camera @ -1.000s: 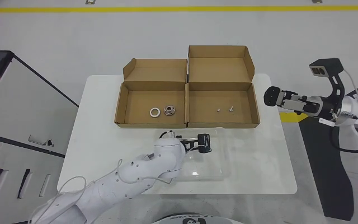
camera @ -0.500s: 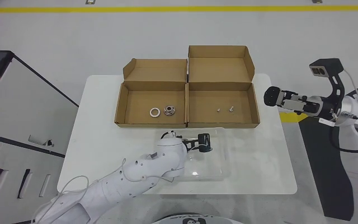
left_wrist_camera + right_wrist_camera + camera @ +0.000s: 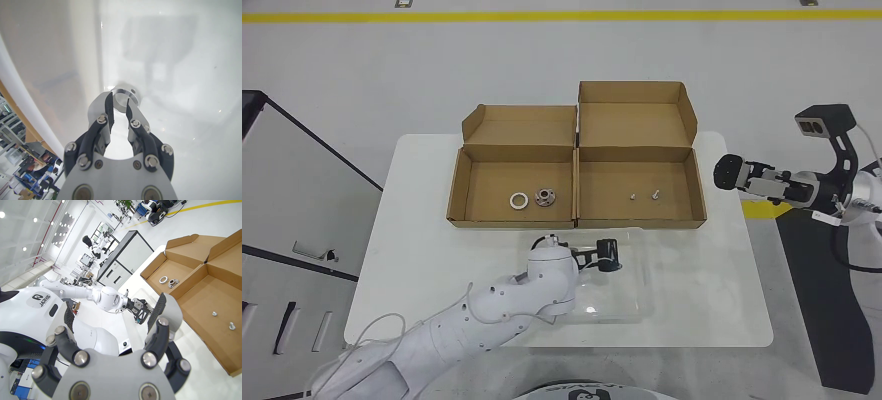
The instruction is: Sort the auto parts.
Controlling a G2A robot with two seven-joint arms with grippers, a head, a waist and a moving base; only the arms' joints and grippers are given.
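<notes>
Down in the clear tray [image 3: 642, 300] at the near side of the tabletop [image 3: 722, 290], your left claw [image 3: 118, 106] stands parted, its tips at the near rim of a small metal collar [image 3: 130, 93] lying on the tray floor beside the tray wall; by the look of it, nothing is clamped yet. Set the pads squarely across the collar before closing, and close slowly, since smooth metal on slick plastic will likely skid. Lift straight up over the tray wall, then carry it to the left cardboard box [image 3: 457, 190], where a ring [image 3: 517, 199] and a flanged hub [image 3: 544, 195] lie. Your right claw [image 3: 113, 321] hangs spread and empty, off past the tabletop's right edge.
</notes>
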